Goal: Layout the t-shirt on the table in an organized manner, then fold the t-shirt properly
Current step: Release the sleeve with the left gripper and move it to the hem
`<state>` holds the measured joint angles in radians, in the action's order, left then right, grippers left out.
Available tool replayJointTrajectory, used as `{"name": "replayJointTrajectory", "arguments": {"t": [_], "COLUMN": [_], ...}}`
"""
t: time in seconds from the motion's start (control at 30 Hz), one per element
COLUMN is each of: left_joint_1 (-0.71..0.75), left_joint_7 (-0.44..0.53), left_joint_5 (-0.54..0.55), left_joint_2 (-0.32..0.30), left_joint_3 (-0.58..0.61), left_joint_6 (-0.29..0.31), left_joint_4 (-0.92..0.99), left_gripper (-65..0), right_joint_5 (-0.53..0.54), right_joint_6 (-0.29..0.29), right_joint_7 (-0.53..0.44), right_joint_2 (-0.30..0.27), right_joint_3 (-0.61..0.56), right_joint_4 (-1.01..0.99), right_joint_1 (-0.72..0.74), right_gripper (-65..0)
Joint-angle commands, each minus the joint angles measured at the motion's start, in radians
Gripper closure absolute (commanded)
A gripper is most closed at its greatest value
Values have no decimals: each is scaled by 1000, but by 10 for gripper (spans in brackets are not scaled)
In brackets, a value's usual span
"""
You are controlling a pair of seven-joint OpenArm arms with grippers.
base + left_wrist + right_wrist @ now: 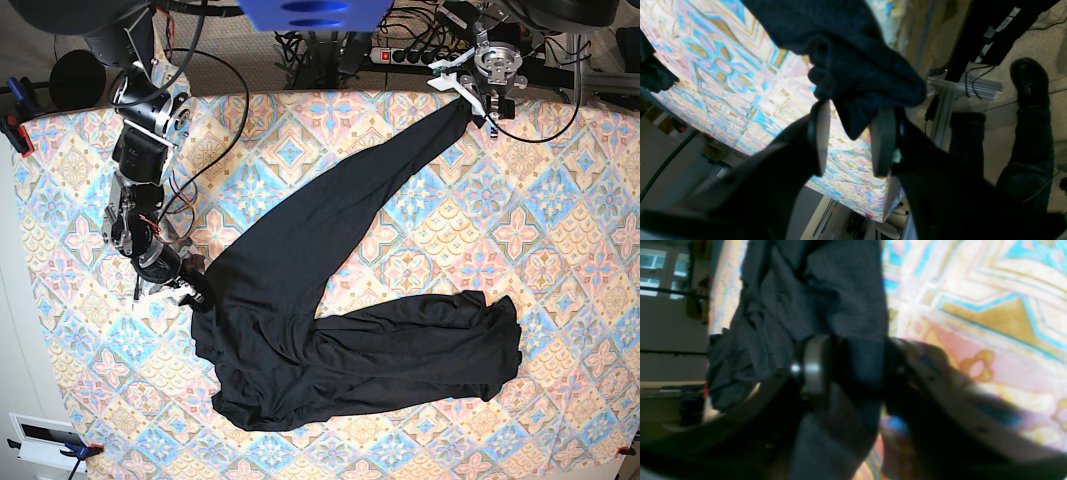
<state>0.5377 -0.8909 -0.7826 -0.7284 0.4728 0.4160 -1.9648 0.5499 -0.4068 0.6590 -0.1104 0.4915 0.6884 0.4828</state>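
On the table, the left gripper was part open at a sleeve end of the t-shirt, while the right gripper was closing on its opposite edge.

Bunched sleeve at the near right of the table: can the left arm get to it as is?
Probably yes: the left pincer is part open by the other sleeve's cuff at the far edge. The bunched sleeve lies uncovered.

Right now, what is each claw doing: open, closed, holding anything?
Left claw: part open by a sleeve end of the t-shirt, holding nothing.
Right claw: fabric between its fingers; part open and closing.
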Motion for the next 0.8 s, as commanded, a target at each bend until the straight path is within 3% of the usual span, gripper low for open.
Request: {"name": "replayJointTrajectory", "arguments": {"t": [0.0, 0.03, 0.07, 0.13, 0.23, 0.37, 0.53, 0.77], "left_joint_1": [-20, -21, -21, -32, -44, -40, -43, -40], "left_joint_7": [75, 75, 75, 75, 75, 75, 82, 82], "left_joint_5": [-11, -11, -11, -11, -1, 101, 311, 720], "left_joint_2": [0, 0, 0, 0, 0, 0, 0, -6], "left_joint_3": [-6, -7, -7, -7, -9, -82, -239, -434], "left_joint_6": [-45, -45, -45, -45, -45, -45, -44, -38], "left_joint_4": [-9, -9, -9, -11, -14, -71, -83, -80], "left_gripper": [-206, -206, -206, -206, -206, -206, -220, -398], "right_joint_5": [8, 8, 8, 8, 8, 9, 9, 9], "right_joint_6": [13, 13, 13, 13, 13, 13, 13, 13], "right_joint_7": [15, 15, 15, 17, 11, 9, 9, 9], "right_joint_2": [-4, -4, -4, -4, -4, -4, -4, -4], "right_joint_3": [-1, -1, -1, -3, -32, -53, -52, -52], "right_joint_4": [7, 7, 7, 7, 7, 7, 7, 7], "right_joint_1": [15, 15, 17, 17, 17, 17, 15, 15], "right_gripper": [-98, -24, 0, -25, 0, 0, 0, 0]}}
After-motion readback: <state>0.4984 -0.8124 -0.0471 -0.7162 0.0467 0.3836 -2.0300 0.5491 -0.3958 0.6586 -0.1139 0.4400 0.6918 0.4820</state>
